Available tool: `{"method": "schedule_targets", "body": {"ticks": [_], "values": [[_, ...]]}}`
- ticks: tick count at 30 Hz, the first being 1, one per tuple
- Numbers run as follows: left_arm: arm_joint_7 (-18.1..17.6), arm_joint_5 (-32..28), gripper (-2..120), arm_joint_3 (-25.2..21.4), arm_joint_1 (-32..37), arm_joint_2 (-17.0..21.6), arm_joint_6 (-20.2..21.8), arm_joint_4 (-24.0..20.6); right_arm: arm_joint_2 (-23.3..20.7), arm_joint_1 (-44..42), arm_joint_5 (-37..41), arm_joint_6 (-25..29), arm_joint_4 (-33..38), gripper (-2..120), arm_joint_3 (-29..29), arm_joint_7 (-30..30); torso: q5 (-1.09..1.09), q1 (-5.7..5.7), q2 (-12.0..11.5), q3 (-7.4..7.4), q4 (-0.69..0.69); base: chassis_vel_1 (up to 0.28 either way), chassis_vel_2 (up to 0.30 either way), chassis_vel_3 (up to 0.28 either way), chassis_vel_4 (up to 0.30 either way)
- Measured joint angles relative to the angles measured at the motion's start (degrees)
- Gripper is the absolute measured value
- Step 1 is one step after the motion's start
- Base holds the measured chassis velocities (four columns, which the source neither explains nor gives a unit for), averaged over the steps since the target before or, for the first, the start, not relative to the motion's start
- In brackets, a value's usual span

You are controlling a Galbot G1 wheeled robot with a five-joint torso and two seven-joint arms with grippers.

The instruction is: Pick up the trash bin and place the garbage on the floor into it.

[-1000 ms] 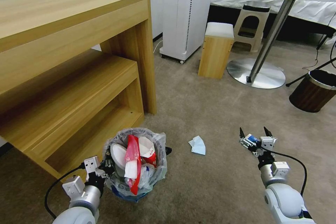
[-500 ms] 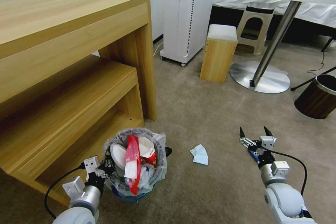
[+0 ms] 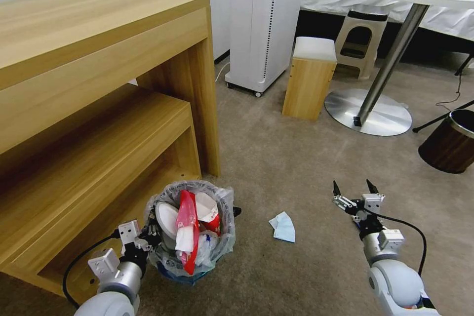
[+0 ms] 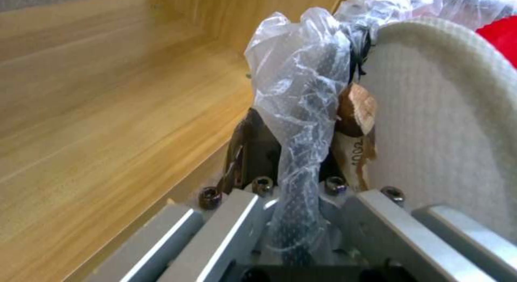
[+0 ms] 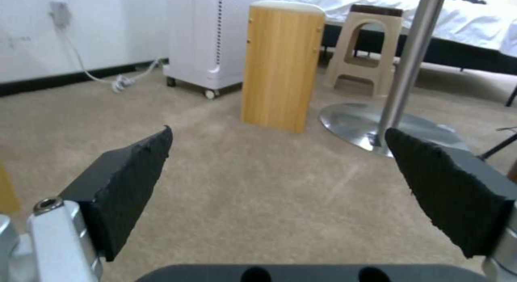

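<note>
Head view, lower frame — left gripper [image 3: 148, 238] clamps the bag-lined trash bin [image 3: 191, 227]; empty right gripper [image 3: 352, 191], fingers spread, should descend squarely over the light-blue mask [image 3: 283, 226], mid-frame — pinch its centre.

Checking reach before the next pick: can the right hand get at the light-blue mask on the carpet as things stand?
Probably yes. The right hand is open and empty, and bare carpet lies between it and the mask, which sits apart from the trash bin that the left hand grips at the rim.
</note>
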Motion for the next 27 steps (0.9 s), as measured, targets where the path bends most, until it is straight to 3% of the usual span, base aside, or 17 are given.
{"method": "schedule_targets", "body": {"ticks": [10, 15, 27], "values": [[-0.01, 0.09, 0, -0.13, 0.06, -0.10, -0.03, 0.16, -3.78, -0.53, 2.51, -2.33, 1.04, 100, -3.45, -1.15, 0.00, 0.00, 0.00, 0.00, 0.00, 0.000, 0.000, 0.000, 0.000], [0.00, 0.47, 0, -0.07, 0.12, -0.52, -0.10, 0.21, -6.58, -0.36, 6.24, -7.33, 1.93, 100, -6.84, -2.05, 0.01, 0.00, 0.00, 0.00, 0.00, 0.000, 0.000, 0.000, 0.000], [0.18, 1.37, 0, 0.19, 0.43, -1.33, -0.30, 0.21, -8.38, 0.29, 10.39, -16.86, 4.62, 100, -11.41, -2.29, 0.00, 0.00, 0.00, 0.00, 0.00, 0.000, 0.000, 0.000, 0.000]]}}
